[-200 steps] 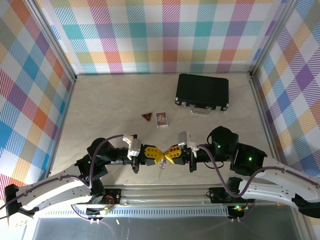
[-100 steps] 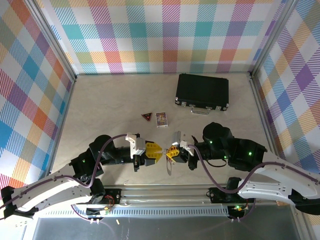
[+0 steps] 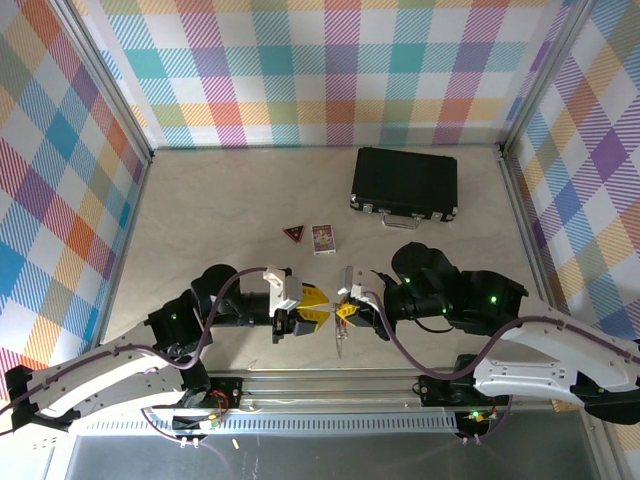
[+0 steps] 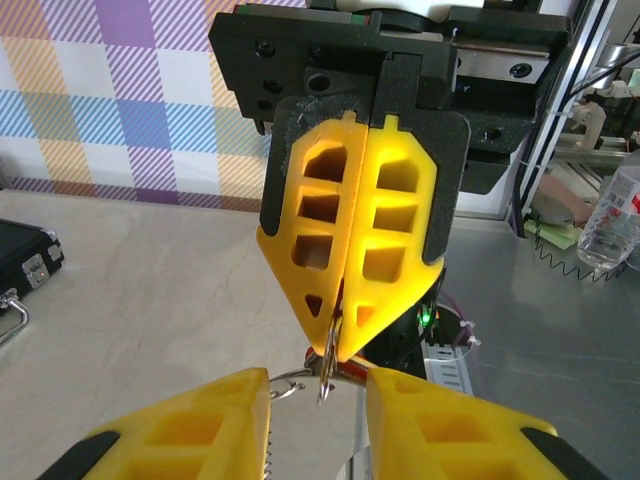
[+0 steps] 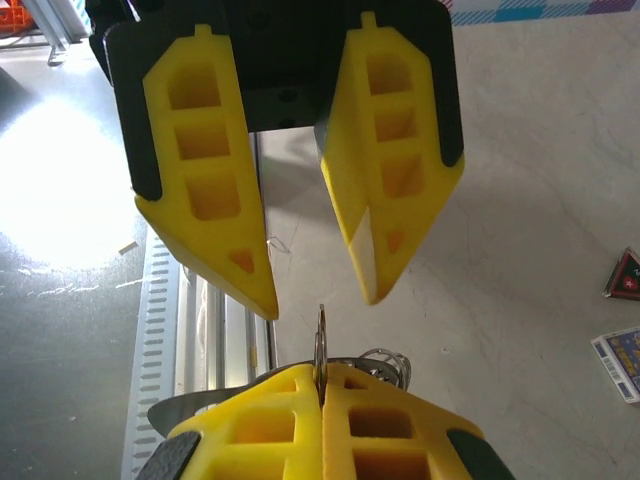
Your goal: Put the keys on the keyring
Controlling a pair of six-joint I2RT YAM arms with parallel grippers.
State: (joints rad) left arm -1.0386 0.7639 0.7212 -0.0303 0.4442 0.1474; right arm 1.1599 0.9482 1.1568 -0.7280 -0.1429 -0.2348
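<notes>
**Q:** From the top camera, where is everything?

**A:** A black case (image 3: 404,185) sits at the back of the table. Well in front of it, towards the arm bases, the left gripper (image 3: 324,309) and right gripper (image 3: 341,309) meet tip to tip. The keyring (image 3: 343,333) is a thin silver sliver hanging from the right gripper's tips. The keys cannot be picked out from the other metal bits.

**Q:** And from the left wrist camera?

**A:** The case edge shows at far left. To the right of it, the left gripper (image 4: 317,382) has its jaws parted with nothing gripped between them. Facing it, the right gripper (image 4: 338,345) is pinched tight on the keyring (image 4: 326,362). The ring pokes out just above the gap. A reddish fleck beside it may be the key's tag, but that is uncertain.

**Q:** And from the right wrist camera?

**A:** The right gripper (image 5: 322,376) is clamped on the keyring (image 5: 320,335), which stands edge-on. The left gripper (image 5: 320,300) hangs spread just beyond it, one finger on either side and not touching.

**Q:** How will it handle?

**A:** It is probably light, stiff and slick. The free rim is the best place to grip, held firmly so it does not swivel.
</notes>
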